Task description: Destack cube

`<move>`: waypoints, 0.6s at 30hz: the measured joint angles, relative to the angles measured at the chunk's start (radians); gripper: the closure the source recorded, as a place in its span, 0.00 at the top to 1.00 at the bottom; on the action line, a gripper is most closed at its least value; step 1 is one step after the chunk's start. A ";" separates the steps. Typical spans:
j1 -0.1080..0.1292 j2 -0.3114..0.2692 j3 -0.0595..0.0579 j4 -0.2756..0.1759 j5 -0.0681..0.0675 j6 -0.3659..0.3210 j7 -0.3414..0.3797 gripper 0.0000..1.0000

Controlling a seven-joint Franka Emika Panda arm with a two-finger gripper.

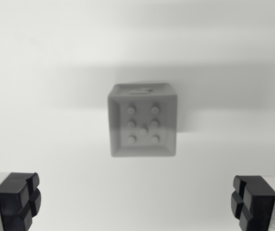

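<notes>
gripper [137, 204]: spread wide, nothing between the jaws, black pads [18, 199] at lower-left and lower-right corners | cube [143, 120]: grey, frame centre, blurred, raised dots on near face, well apart from both pads | surface [46, 62]: plain white, shadow band behind cube

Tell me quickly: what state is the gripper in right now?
Gripper: open, holding nothing; its pads sit wide apart, clear of the grey cube.

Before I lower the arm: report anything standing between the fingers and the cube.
Nothing visible. The gripper is open, its fingers apart at the bottom corners, and only bare white surface lies before the grey cube.
</notes>
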 joint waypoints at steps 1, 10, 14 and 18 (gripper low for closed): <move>0.000 -0.011 0.000 0.000 -0.001 -0.011 0.000 1.00; 0.000 -0.093 0.000 0.014 -0.005 -0.106 0.003 1.00; 0.000 -0.127 0.000 0.025 -0.006 -0.151 0.005 1.00; 0.000 -0.157 0.000 0.038 -0.008 -0.195 0.006 1.00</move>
